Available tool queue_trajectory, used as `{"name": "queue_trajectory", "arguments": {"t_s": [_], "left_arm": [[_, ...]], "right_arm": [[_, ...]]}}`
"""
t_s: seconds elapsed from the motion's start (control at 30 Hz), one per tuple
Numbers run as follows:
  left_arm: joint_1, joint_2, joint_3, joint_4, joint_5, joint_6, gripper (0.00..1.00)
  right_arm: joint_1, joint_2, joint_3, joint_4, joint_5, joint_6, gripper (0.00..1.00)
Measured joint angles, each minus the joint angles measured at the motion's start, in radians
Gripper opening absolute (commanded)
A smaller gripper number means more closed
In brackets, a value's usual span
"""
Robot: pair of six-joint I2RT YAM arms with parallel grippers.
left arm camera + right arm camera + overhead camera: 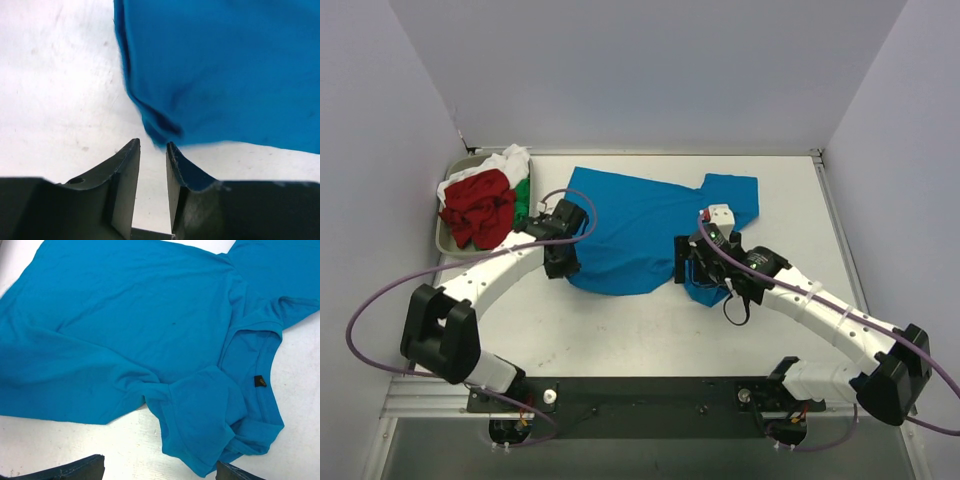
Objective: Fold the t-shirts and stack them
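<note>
Left pincer [152, 145] slightly apart, empty; blue t-shirt [225, 75] corner just ahead, probably lined up for a fold grab. Right pincer [157, 467] wide apart, empty, over collar [252, 347]

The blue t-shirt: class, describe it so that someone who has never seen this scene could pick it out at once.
Find the white table. Spread across its middle lies the blue t-shirt. Unlike the red, white and green shirts bunched in the grey tray at the far left corner, it lies alone on the tabletop and has a small black tag inside its collar.
</note>
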Motion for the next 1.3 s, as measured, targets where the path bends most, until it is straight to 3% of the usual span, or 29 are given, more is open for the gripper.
{"name": "queue_trajectory", "arguments": {"t_s": [0.17, 0.43, 0.67, 0.83, 1.0, 1.3], "left_arm": [[0.0, -0.132, -0.147, 0.004, -0.002, -0.063, 0.45], [0.004, -0.364, -0.174, 0.01, -0.053, -0.107, 0.5], [0.005, -0.196, -0.108, 0.12, -0.027, -0.108, 0.49], [0.005, -0.061, -0.105, 0.201, 0.032, -0.109, 0.48], [0.005, -0.042, -0.112, 0.25, 0.071, -0.111, 0.48], [0.017, -0.043, -0.112, 0.282, 0.08, -0.106, 0.48]], "right_arm": [[0.019, 0.004, 0.0, -0.001, 0.012, 0.0, 0.92], [0.031, -0.007, 0.0, -0.015, 0.063, 0.0, 0.93], [0.006, 0.042, 0.032, -0.036, 0.095, -0.004, 0.89], [-0.132, 0.159, 0.044, -0.018, 0.047, -0.015, 0.76], [-0.241, 0.279, 0.077, -0.013, 0.008, -0.037, 0.6], [-0.257, 0.42, 0.15, 0.037, -0.084, -0.044, 0.5]]}}
